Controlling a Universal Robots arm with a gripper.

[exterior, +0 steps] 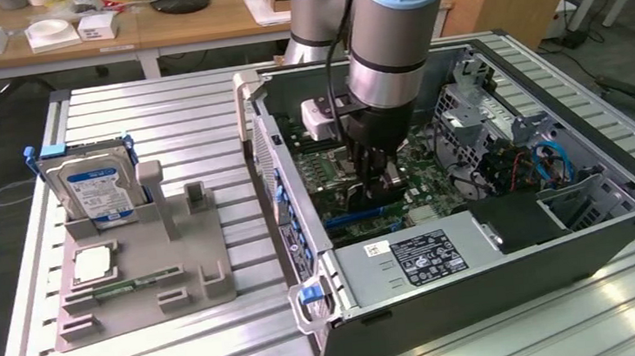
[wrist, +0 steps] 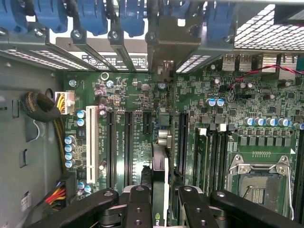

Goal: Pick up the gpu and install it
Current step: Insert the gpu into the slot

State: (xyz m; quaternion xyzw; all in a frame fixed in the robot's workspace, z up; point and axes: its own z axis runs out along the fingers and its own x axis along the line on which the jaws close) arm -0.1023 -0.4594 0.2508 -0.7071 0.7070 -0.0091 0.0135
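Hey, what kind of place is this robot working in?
Probably a robotics lab or test workshop. An open computer case lies on a slatted aluminium table, a grey fixture holds parts such as a hard drive, and wooden desks with clutter stand behind.

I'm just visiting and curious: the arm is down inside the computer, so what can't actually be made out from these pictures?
- Exterior view: the tool covers the gpu and its slot.
- Wrist view: the gpu stands edge-on between the fingers; whether it is seated in the motherboard cannot be told.
- Exterior view: print on the hard drive label is too small.
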